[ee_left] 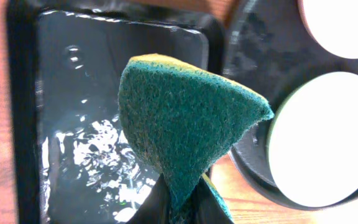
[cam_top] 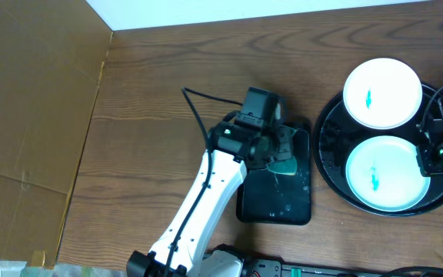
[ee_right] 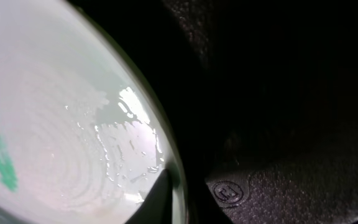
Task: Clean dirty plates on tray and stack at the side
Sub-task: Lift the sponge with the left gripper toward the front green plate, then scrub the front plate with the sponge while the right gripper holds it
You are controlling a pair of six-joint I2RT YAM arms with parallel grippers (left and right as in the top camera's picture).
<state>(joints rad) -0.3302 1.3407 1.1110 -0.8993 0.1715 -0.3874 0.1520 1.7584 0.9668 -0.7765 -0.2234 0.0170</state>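
Two plates lie side by side in the round black tray [cam_top: 331,146] at the right of the tabletop [cam_top: 160,131]. The upper plate [cam_top: 381,92] and the lower plate [cam_top: 385,173] each carry a small teal smear [cam_top: 374,178] near the middle.

The right hand [cam_top: 437,150] sits at the lower plate's right rim. In the wrist view, one dark fingertip [ee_right: 159,198] lies over that rim, beside water droplets. Whether this hand is clamped on the plate cannot be told.

The left hand [ee_left: 178,208] is pinched on a green-and-yellow sponge [ee_left: 185,118], which it holds above a black rectangular tray [cam_top: 275,201] of water, just left of the round tray.
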